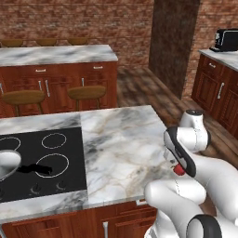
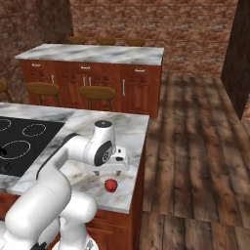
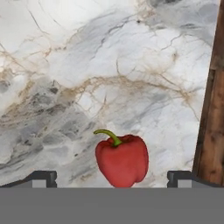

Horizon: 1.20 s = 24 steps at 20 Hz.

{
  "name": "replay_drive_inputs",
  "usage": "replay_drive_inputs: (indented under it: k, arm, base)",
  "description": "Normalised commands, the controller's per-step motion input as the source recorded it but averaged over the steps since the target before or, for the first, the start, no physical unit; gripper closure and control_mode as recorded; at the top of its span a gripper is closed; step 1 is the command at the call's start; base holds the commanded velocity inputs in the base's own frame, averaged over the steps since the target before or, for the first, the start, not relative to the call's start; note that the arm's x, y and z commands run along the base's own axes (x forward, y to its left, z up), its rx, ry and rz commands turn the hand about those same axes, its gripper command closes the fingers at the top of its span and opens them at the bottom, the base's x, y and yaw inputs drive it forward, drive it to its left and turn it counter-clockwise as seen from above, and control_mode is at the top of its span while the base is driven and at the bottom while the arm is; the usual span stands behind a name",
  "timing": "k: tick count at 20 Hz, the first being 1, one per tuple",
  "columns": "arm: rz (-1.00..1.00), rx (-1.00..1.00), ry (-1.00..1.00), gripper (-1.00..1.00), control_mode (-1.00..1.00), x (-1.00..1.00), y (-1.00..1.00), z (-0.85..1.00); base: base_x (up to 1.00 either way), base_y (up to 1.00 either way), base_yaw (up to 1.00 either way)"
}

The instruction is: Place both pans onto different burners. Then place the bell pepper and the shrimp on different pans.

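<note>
The hand (image 2: pixel 108 172) hangs over the near right corner of the marble worktop (image 1: pixel 121 148), fingers spread wide and empty; the bell pepper (image 3: pixel 122 159) lies on the worktop directly below, centred between the two fingertips (image 3: pixel 43 178), stem pointing along the worktop toward the top of the hand view and curving left; a straight descent should bracket it; the cooktop (image 1: pixel 42 160) lies well to the left.
</note>
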Motion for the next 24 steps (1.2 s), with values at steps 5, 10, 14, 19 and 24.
replay_drive_inputs:
  k: [5,10,14,19,24]
  arm:
    - [0.0,0.0,0.0,-1.0,-1.0,0.0,-0.1,-0.09]
    - [0.0,0.0,0.0,-1.0,-1.0,-0.03,-0.03,-0.18]
    - [0.0,0.0,0.0,-1.0,-1.0,-0.11,0.0,-0.25]
    - [0.0,0.0,0.0,-1.0,-1.0,-0.04,0.0,-0.24]
    - [0.0,0.0,0.0,-1.0,-1.0,0.0,0.0,-0.26]
  base:
    - [0.0,0.0,0.0]
    - [0.0,0.0,0.0]
    - [0.0,0.0,0.0]
    - [0.0,0.0,0.0]
    - [0.0,0.0,0.0]
